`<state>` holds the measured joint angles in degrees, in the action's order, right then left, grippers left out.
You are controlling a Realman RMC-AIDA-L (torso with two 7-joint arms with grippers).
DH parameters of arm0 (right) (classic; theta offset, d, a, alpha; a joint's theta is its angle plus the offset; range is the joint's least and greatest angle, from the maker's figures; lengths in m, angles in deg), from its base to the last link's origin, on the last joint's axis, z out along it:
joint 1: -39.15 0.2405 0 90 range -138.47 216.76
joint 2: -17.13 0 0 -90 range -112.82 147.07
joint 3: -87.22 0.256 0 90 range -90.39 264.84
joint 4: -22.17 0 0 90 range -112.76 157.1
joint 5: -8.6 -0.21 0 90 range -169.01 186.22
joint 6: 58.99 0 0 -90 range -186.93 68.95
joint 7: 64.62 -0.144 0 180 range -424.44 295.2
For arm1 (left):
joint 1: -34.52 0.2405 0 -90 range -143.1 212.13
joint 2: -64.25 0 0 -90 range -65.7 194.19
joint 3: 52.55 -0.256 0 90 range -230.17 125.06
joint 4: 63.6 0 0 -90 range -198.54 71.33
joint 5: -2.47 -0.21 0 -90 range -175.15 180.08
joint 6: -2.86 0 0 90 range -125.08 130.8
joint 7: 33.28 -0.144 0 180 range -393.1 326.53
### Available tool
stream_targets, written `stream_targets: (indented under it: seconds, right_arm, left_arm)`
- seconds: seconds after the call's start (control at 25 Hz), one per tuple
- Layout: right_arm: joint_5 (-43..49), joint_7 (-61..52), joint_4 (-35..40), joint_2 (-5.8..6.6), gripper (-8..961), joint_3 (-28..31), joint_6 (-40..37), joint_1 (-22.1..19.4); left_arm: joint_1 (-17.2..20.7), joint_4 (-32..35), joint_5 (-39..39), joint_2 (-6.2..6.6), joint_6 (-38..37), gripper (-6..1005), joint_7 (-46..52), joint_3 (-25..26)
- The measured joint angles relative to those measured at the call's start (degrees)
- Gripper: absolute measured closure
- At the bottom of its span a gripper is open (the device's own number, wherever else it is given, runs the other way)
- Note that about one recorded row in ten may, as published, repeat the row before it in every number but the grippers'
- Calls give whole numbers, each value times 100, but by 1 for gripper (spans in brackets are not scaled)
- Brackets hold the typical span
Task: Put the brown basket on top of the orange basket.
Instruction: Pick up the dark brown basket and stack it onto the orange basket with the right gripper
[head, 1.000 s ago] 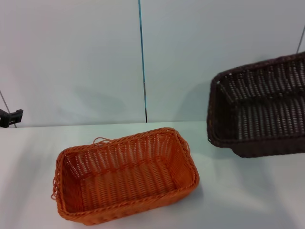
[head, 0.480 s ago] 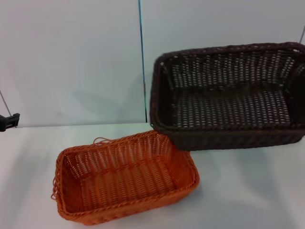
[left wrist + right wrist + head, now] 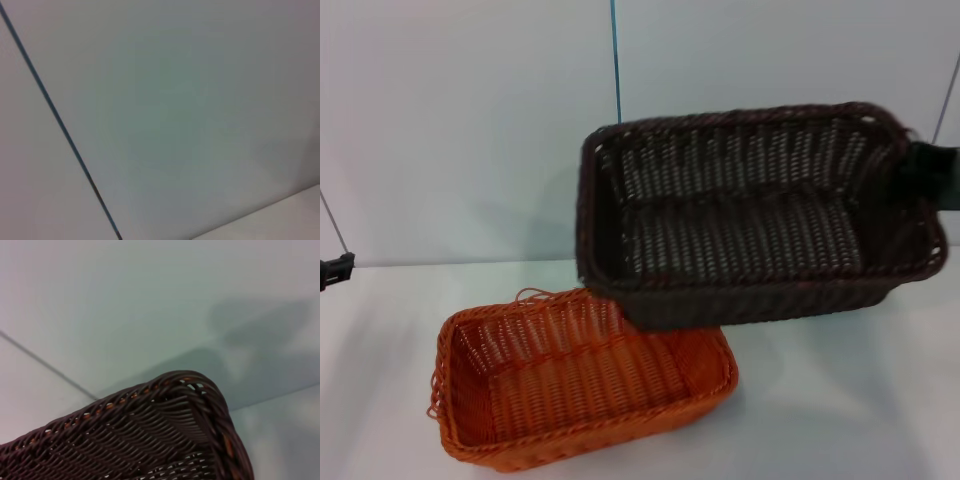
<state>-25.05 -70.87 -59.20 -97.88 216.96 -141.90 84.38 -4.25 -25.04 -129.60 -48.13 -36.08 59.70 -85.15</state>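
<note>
The dark woven brown basket [image 3: 750,215] hangs tilted in the air, overlapping the orange basket's [image 3: 580,375] far right corner; the right gripper [image 3: 932,175] holds its right rim.

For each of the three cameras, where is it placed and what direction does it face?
Head view: from the robot's head, forward and down at the orange basket and lifted brown basket; right gripper at its end, left gripper at the edge.
Left wrist view: faces the wall; no robot parts.
Right wrist view: brown basket rim; no fingers.
Shared: brown basket.
</note>
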Motion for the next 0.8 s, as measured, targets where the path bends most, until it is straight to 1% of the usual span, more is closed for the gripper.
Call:
stream_targets:
  seconds: [0.08,0.12,0.32,0.44,0.64,0.8]
  right_arm:
    - [-78,179,424,13,791,10,164,142]
    - [-78,179,424,13,791,10,164,142]
    - [-170,403,1063,13,790,-16,436,320]
    - [-230,458,1195,3,790,-58,504,354]
    - [-425,500,1515,-17,790,-369,773,432]
    - [-471,553,1774,-57,791,-562,989,546]
  left_arm:
    - [28,10,-1,-9,-2,278,0,0]
    - [38,10,-2,-13,-2,278,0,-1]
    - [99,13,-3,-27,1,278,0,-1]
    - [110,18,-3,-29,0,278,0,-1]
    - [107,27,-3,-29,-21,278,0,-3]
    - [101,28,-3,-42,-31,278,0,-22]
